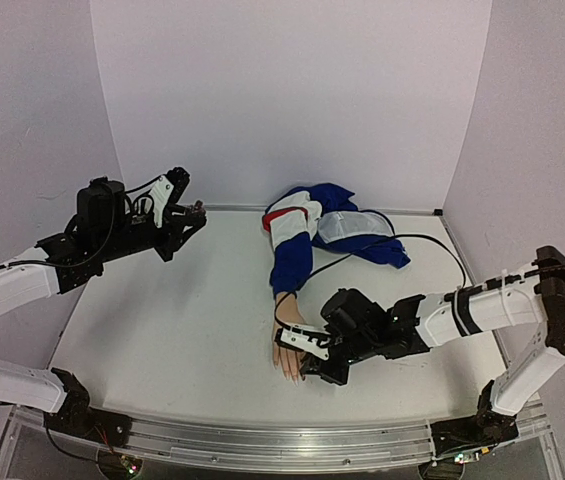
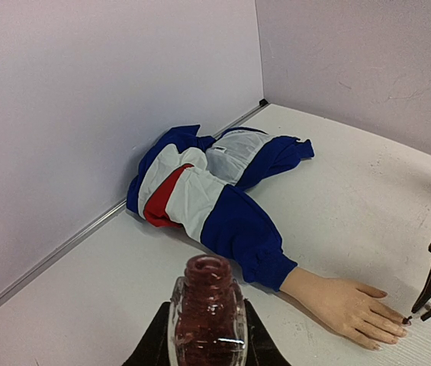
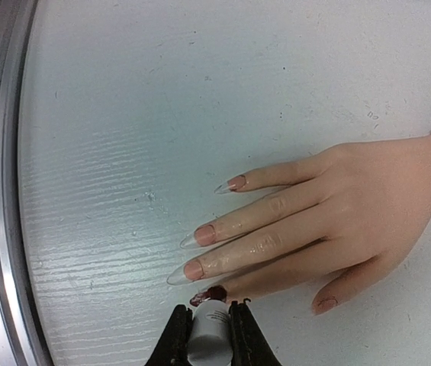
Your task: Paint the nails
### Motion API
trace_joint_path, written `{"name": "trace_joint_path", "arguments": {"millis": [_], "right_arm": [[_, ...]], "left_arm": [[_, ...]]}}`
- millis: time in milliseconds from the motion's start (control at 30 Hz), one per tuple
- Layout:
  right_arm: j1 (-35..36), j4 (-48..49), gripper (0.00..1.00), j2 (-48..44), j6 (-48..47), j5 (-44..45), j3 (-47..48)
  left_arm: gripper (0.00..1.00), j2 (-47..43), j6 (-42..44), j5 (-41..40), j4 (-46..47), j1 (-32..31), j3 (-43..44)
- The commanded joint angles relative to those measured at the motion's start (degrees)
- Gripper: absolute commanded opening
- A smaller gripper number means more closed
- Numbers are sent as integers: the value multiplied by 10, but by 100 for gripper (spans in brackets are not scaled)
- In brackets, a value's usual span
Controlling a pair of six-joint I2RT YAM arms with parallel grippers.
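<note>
A pale mannequin hand (image 1: 289,350) with a blue sleeve (image 1: 290,262) lies palm down near the table's front. My right gripper (image 3: 210,329) is shut on the white cap (image 3: 208,329) of the polish brush, whose tip rests on the index fingernail (image 3: 209,294), now dark red. The other nails (image 3: 197,233) are pinkish with long clear tips. My left gripper (image 2: 209,335) is shut on the open dark-red polish bottle (image 2: 207,313) and holds it up at the far left (image 1: 180,215), away from the hand. The hand (image 2: 345,305) also shows in the left wrist view.
A blue, white and red jacket (image 1: 332,225) is bunched at the back of the table, its sleeve running to the hand. A black cable (image 1: 432,240) loops beside it. A metal rail (image 1: 262,440) runs along the front edge. White walls (image 1: 292,90) surround the table.
</note>
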Motion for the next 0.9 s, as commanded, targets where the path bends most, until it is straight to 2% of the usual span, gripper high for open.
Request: {"name": "trace_joint_path", "arguments": {"millis": [0, 867], "right_arm": [[4, -21, 0, 6, 8, -5, 17], [10, -35, 0, 8, 11, -12, 21]], "left_arm": [[0, -7, -8, 11, 38, 4, 17], [0, -10, -9, 14, 38, 5, 17]]}}
